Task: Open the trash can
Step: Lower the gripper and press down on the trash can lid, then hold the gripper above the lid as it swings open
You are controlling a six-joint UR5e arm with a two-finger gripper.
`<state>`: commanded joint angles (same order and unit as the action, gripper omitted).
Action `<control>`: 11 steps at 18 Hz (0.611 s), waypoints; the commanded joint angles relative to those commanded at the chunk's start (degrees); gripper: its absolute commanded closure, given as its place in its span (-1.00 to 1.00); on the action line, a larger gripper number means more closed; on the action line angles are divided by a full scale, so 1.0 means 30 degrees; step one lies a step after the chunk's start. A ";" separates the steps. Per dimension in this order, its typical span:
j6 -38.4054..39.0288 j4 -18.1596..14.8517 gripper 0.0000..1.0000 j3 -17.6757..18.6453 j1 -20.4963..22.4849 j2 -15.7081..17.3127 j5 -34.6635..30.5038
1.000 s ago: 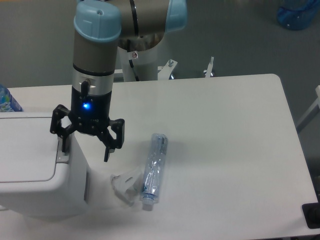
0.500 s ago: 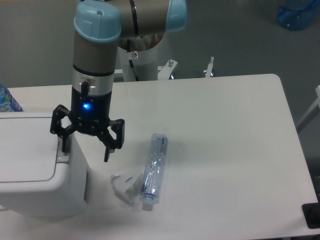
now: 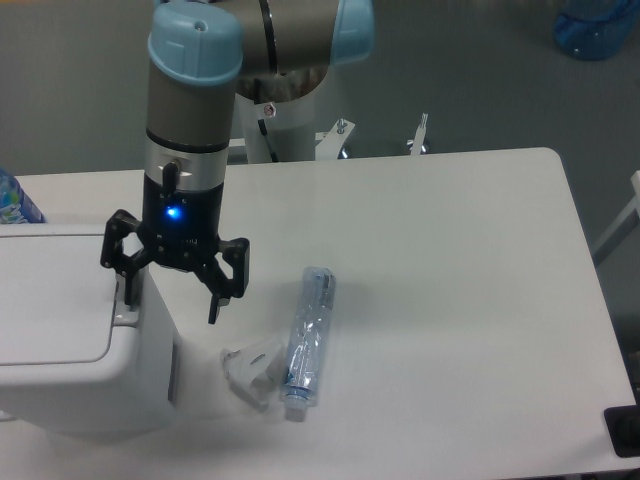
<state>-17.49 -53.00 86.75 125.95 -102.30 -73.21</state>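
- Your gripper [image 3: 172, 298] hangs with its jaws spread wide, holding nothing.
- The trash can [image 3: 70, 340] is under the left jaw: a boxy white bin with rounded corners, its flat lid shut.
- Its grey tab [image 3: 122, 312] sits at that fingertip.
- A crushed bottle [image 3: 308, 342] lies beyond the other jaw.
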 joint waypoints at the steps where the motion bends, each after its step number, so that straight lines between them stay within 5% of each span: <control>1: 0.0000 0.0000 -1.00 0.0000 0.0000 -0.0029 0.0000; 11: -0.0029 0.0204 -1.00 -0.0964 0.0029 -0.0058 0.0059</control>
<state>-17.58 -52.39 83.86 126.04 -102.48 -73.04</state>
